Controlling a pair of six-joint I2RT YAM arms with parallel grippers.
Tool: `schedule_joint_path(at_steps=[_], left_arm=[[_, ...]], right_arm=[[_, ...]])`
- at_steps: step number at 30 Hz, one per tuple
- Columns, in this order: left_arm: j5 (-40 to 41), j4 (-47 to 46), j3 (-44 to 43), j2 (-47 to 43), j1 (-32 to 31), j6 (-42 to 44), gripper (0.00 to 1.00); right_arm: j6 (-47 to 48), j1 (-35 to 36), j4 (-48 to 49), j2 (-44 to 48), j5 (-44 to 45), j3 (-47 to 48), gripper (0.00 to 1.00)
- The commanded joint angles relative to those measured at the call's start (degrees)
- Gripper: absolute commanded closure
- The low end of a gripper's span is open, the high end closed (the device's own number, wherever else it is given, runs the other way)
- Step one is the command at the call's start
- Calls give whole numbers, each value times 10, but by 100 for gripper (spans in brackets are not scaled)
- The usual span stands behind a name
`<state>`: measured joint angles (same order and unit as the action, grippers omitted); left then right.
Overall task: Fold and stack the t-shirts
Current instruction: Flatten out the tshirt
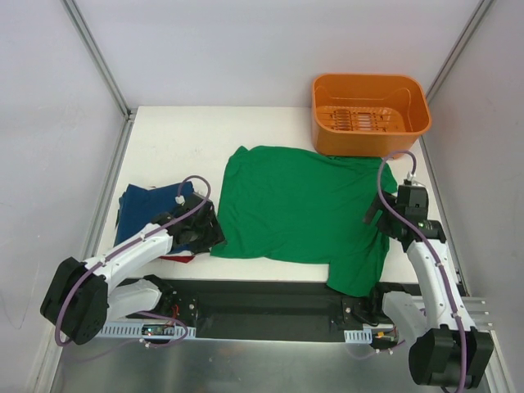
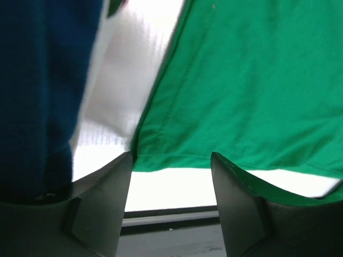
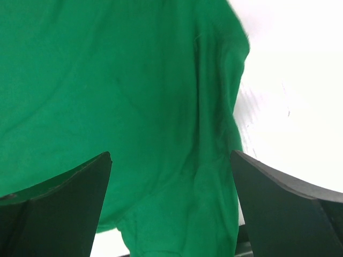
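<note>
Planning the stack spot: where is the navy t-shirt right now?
Top view: the navy t-shirt lies left on the table, just left of the green t-shirt.

The green t-shirt [image 1: 299, 205] is lying spread out and mostly flat in the middle of the white surface [image 1: 172, 139], and its near right part is hanging over the near edge. The navy blue t-shirt [image 1: 147, 205] is resting as a folded bundle at the left, near the green one but not touching it. A red t-shirt [image 1: 176, 259] is showing only as a thin edge under it.
</note>
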<state>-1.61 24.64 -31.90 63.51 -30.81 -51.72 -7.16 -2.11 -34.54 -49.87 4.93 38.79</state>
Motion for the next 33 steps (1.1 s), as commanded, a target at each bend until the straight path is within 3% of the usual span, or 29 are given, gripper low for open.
schedule_joint_path(at_steps=[1, 11, 14, 16, 23, 29, 33], left_arm=[[53, 16, 7, 8, -5, -47, 44], [49, 19, -3, 70, -5, -48, 59], [40, 19, 3, 66, -5, -29, 80], [22, 18, 10, 56, -5, -21, 100], [54, 25, 16, -3, -5, -12, 100], [120, 33, -38, -1, -4, -1, 100], [141, 36, -71, 28, 0, 7, 100]], right_arm=[[-5, 12, -26, 23, -19, -7, 3], [-1, 16, -54, 46, -1, -7, 3], [-4, 17, -59, 45, 6, -5, 3], [-3, 16, -67, 47, 12, 1, 3], [7, 20, -109, 57, -10, 24, 3], [-18, 127, -153, 36, -4, 30, 3], [-61, 160, -120, -24, -7, 4, 3]])
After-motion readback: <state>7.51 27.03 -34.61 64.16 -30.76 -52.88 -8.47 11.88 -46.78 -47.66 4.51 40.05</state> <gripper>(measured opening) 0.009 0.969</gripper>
